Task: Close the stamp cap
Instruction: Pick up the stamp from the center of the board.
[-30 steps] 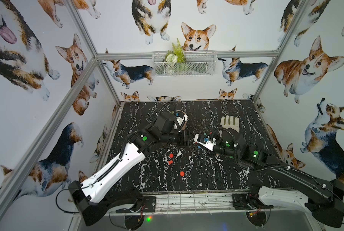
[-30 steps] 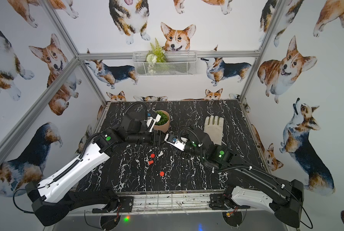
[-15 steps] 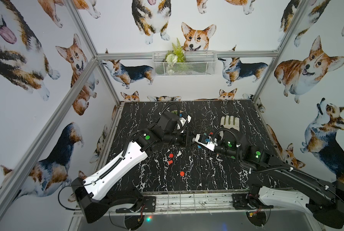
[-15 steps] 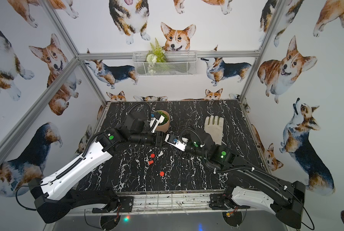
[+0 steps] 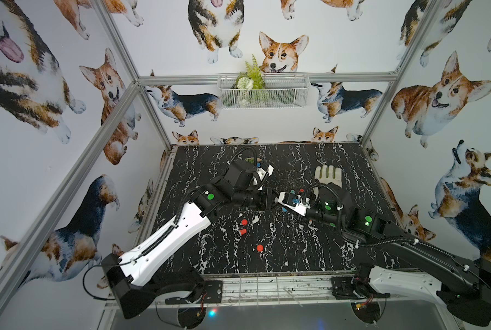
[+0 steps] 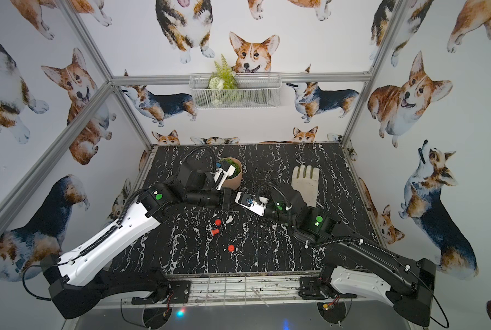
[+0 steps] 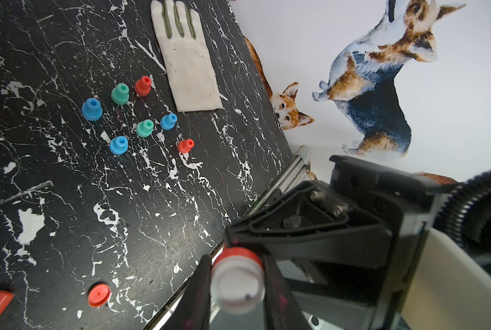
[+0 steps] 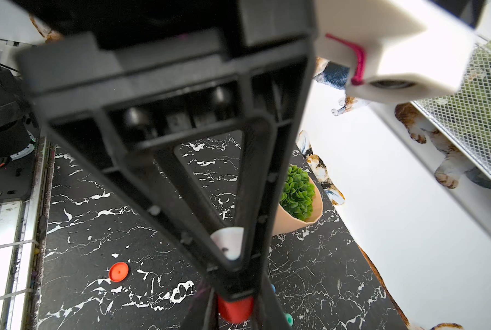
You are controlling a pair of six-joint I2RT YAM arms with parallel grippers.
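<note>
The black marble table (image 5: 267, 263) is carrying everything. The left arm (image 5: 167, 243) and the right arm (image 5: 409, 251) are reaching in from the near edge and meeting nose to nose above the middle of the table. A white glove (image 5: 328, 178) is lying flat toward the far right, and a potted plant (image 6: 234, 171) is standing behind the left wrist.

The left gripper (image 7: 236, 274) is squeezing nearly shut on the white cap (image 7: 237, 290), its two fingers pressing the cap's sides. The right gripper (image 8: 235, 305) is likewise clamping narrowly on the red stamp (image 8: 235, 311), which is sitting between its fingertips. In the left wrist view the stamp's red rim is showing directly behind the cap and touching it. Whether the cap is sitting fully home I cannot tell. Both are hanging in the air above the table, between the two grippers.

Three loose red pieces (image 5: 243, 222) are lying on the table below, nearer the front.
</note>
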